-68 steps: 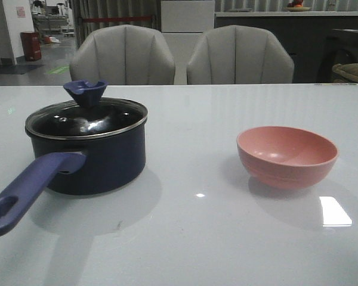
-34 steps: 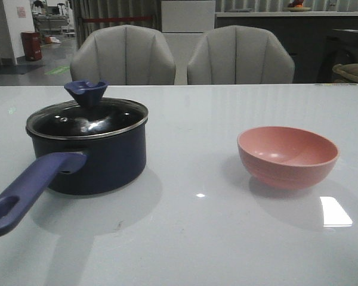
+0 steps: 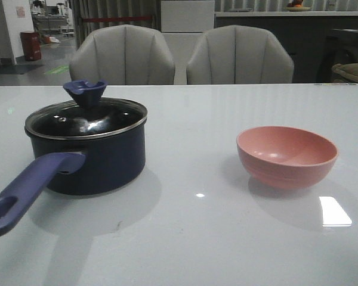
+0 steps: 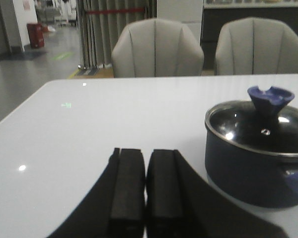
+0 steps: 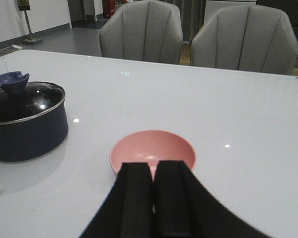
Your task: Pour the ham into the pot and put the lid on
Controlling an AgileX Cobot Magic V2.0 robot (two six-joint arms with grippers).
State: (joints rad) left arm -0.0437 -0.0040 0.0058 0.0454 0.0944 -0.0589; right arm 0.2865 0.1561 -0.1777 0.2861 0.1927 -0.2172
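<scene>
The navy saucepan (image 3: 86, 152) stands on the left of the white glossy table (image 3: 191, 238); its long purple-blue handle (image 3: 27, 190) runs toward the near left corner, with the hanging hole at its end. The domed glass lid (image 3: 86, 119) sits squarely on the pot, its steel rim meeting the pot's rim all round, and the dark blue flared knob (image 3: 85, 92) rises from its centre; the glass is dark and glinting, so what lies in the pot cannot be made out. Well apart to the right stands the pink bowl (image 3: 287, 156), upright; the part of its inside that shows is bare, and no ham can be seen in any view.

The left gripper (image 4: 145, 186) hovers over the table near the pot's left side, its black fingers (image 4: 127, 186) pressed together with nothing between them; the right gripper (image 5: 154, 198) hangs just on the near side of the bowl, jaws likewise closed on nothing.

Two grey upholstered chairs (image 3: 122, 55) stand at the far edge of the table; a red bin (image 3: 31, 45) sits on the floor far left. A small sign hangs on the far wall, too blurred to read; no brand or label shows on the pot or bowl.
</scene>
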